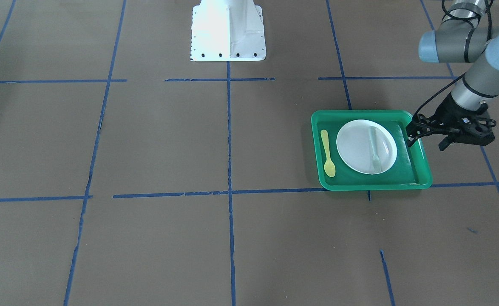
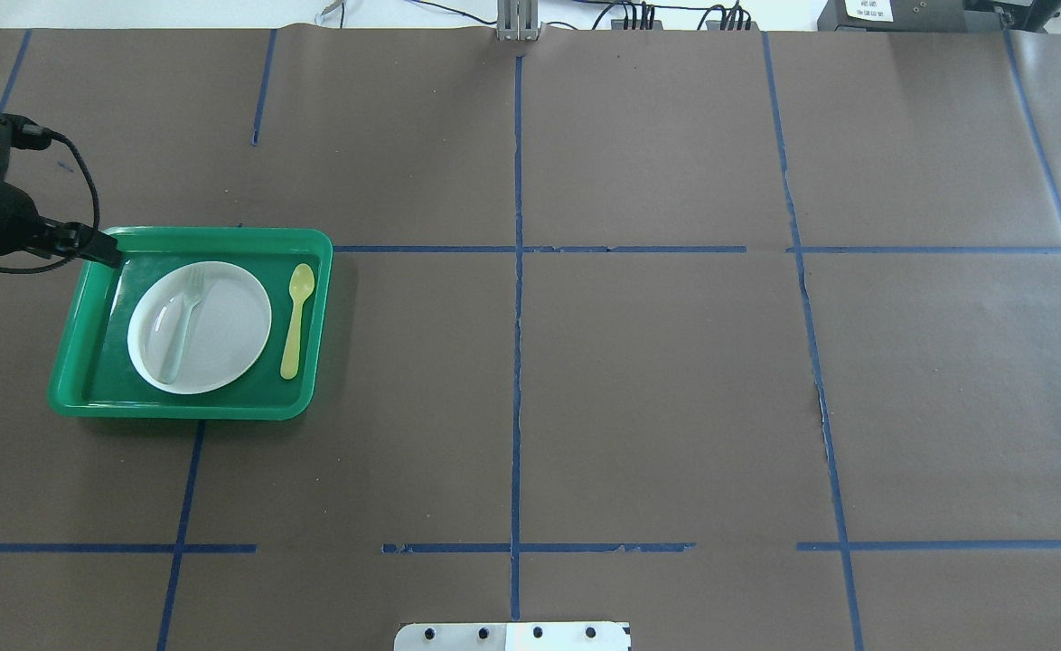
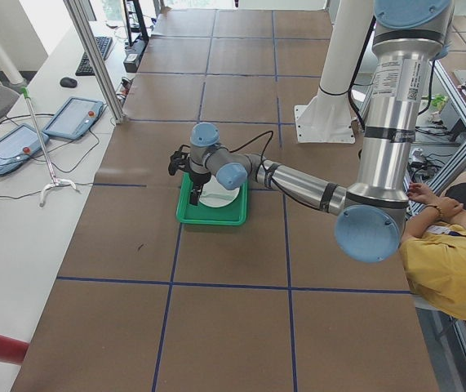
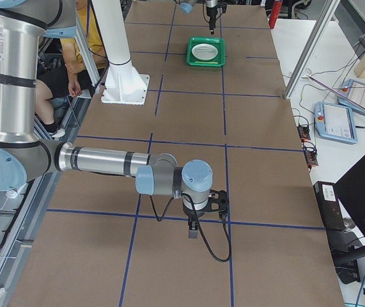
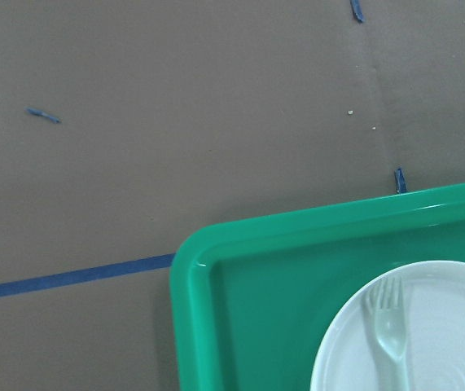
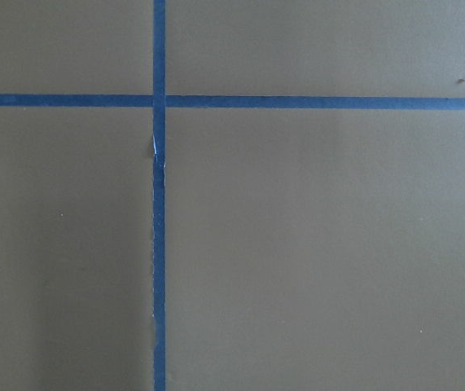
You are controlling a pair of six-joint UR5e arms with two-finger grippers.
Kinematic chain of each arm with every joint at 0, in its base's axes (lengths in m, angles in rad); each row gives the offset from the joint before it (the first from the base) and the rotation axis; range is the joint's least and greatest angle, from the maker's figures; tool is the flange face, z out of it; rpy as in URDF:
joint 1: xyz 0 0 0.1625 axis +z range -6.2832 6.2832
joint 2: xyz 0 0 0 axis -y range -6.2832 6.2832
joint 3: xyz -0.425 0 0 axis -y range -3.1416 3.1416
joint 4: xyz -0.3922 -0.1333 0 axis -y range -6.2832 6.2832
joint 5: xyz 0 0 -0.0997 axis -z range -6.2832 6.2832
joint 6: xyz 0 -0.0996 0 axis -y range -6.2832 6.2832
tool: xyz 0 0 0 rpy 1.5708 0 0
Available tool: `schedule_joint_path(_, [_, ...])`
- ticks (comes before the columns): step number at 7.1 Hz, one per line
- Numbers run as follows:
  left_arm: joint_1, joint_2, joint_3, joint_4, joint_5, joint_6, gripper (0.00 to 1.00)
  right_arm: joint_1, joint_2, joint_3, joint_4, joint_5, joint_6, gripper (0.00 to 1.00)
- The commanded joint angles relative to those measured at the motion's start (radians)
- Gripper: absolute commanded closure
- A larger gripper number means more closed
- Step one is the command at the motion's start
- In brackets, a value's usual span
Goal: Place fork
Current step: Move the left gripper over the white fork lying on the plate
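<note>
The pale translucent fork [image 1: 375, 148] lies on the white plate [image 1: 353, 146] inside the green tray [image 1: 375, 185], tines away from the operators' side. It also shows in the overhead view [image 2: 183, 321] and the left wrist view [image 5: 391, 338]. My left gripper [image 1: 426, 142] hovers over the tray's edge on the robot's left, beside the plate, empty, with its fingers apart. It shows in the overhead view [image 2: 101, 251] at the tray's far left corner. My right gripper [image 4: 193, 230] shows only in the exterior right view, far from the tray, above bare table; I cannot tell if it is open or shut.
A yellow plastic spoon [image 1: 327, 153] lies in the tray on the plate's other side. The white robot base [image 1: 228, 29] stands at the table's middle. Blue tape lines cross the brown table. An operator sits beside the table [image 3: 453, 245].
</note>
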Motion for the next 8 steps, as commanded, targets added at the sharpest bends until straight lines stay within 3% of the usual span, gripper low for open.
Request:
schedule_joint_path(1, [0.087,-0.052,0.052,-0.005,0.017,-0.088,0.11,0.0,0.0,0.0,0.0,-0.001,0.001,0.0])
schedule_joint_path(8, [0.168,-0.057,0.092,-0.008,0.014,-0.095,0.15,0.0,0.0,0.0,0.002,-0.001,0.001,0.0])
